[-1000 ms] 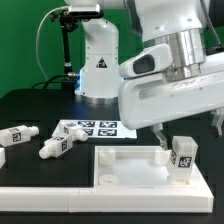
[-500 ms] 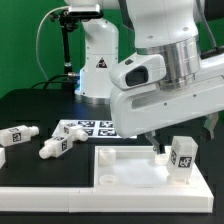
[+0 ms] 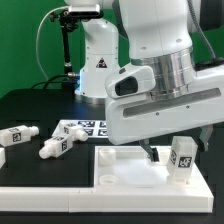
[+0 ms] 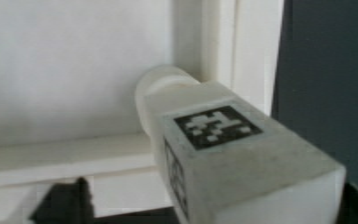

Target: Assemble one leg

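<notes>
Leg (image 3: 181, 158) (image 4: 229, 150) was white with a black-and-white square tag. Panel (image 3: 120, 175) was plain white. Spare legs (image 3: 14, 136) (image 3: 55, 147) at its 10 o'clock matched the leg. Marker board (image 3: 88, 129) was white with black tags. Table (image 3: 40, 105) was black.

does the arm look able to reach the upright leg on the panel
Probably yes: the leg stands in the open on the panel, with the fingers close beside it and nothing between.

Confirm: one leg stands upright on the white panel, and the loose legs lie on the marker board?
The exterior view shows most of the loose legs lying on the black table, to the exterior view's left of the marker board, and one partly on it. The upright leg on the white panel is right.
</notes>
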Controlling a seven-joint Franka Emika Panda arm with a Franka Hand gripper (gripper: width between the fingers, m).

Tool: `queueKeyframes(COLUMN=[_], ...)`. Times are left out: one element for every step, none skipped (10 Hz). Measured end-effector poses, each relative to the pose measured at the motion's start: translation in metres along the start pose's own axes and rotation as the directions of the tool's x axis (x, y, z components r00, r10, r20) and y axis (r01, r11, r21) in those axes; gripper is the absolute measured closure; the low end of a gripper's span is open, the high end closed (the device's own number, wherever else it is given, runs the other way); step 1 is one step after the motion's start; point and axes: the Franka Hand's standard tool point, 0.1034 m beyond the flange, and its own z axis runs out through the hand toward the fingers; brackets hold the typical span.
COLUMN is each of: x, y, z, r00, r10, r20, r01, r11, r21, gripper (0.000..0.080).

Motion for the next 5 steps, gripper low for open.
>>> queueKeyframes(x=[0.0000,0.0000,0.0002,0.0002,0.0003], y=[-0.0005,-0.0007,0.0008,0.0010,0.0018], z=[0.0002,0.0003,0.0001,0.0001,0.0000], r00=[0.997,0.990,0.980,0.974,0.949], r10=[0.076,0.139,0.198,0.226,0.316], r20=[0.000,0.000,-0.001,-0.001,-0.002], r01=[-0.076,-0.139,-0.198,-0.226,-0.316], r11=[0.997,0.990,0.980,0.974,0.949], r21=[0.000,0.001,-0.001,-0.001,-0.002], gripper=[0.0343,0.0510,0.0510,0.0507,0.0507])
